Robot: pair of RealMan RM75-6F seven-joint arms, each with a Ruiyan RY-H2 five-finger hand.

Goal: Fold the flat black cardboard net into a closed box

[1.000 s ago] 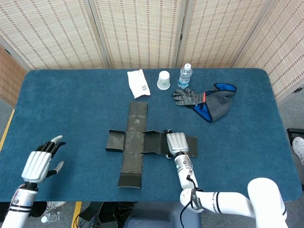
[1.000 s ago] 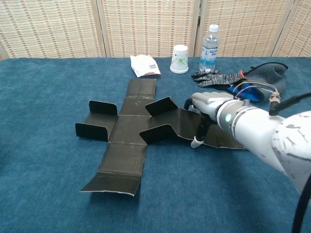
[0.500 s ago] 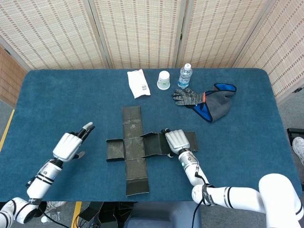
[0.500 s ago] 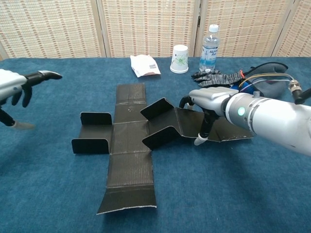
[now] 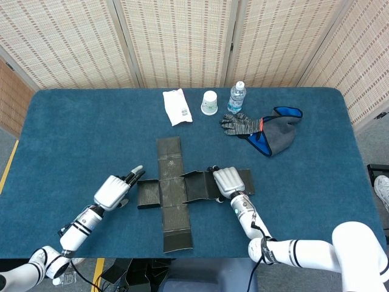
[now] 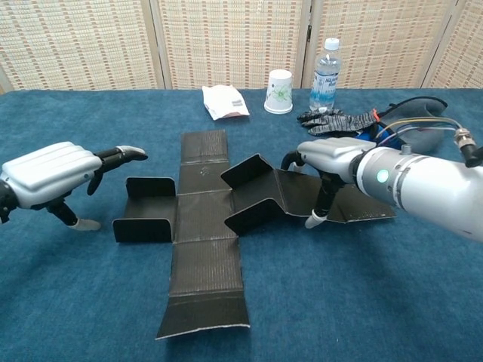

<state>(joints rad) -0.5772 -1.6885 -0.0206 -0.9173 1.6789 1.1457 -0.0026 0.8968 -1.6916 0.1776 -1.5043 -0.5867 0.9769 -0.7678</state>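
The black cardboard net (image 5: pixel 172 190) lies as a cross in the middle of the blue table (image 5: pixel 73 134), with the small flaps on its left and right wings standing up (image 6: pixel 245 170). My right hand (image 5: pixel 226 181) lies palm-down over the right wing (image 6: pixel 328 157). Its thumb is at the wing's near edge and the fingers bend down at the far edge, so it holds the wing across its width. My left hand (image 5: pixel 113 191) hovers just left of the left wing (image 6: pixel 53 170). Its fingers are apart and point at the raised flap, holding nothing.
Along the far side stand a white packet (image 5: pixel 177 106), a paper cup (image 5: pixel 209 102) and a water bottle (image 5: pixel 236 97). Grey gloves (image 5: pixel 242 125) and a dark blue-lined cloth (image 5: pixel 278 132) lie behind my right hand.
My left hand has come in from the left edge to just beside the net's left wing. The net has turned slightly and slid under my right hand, which has barely moved.
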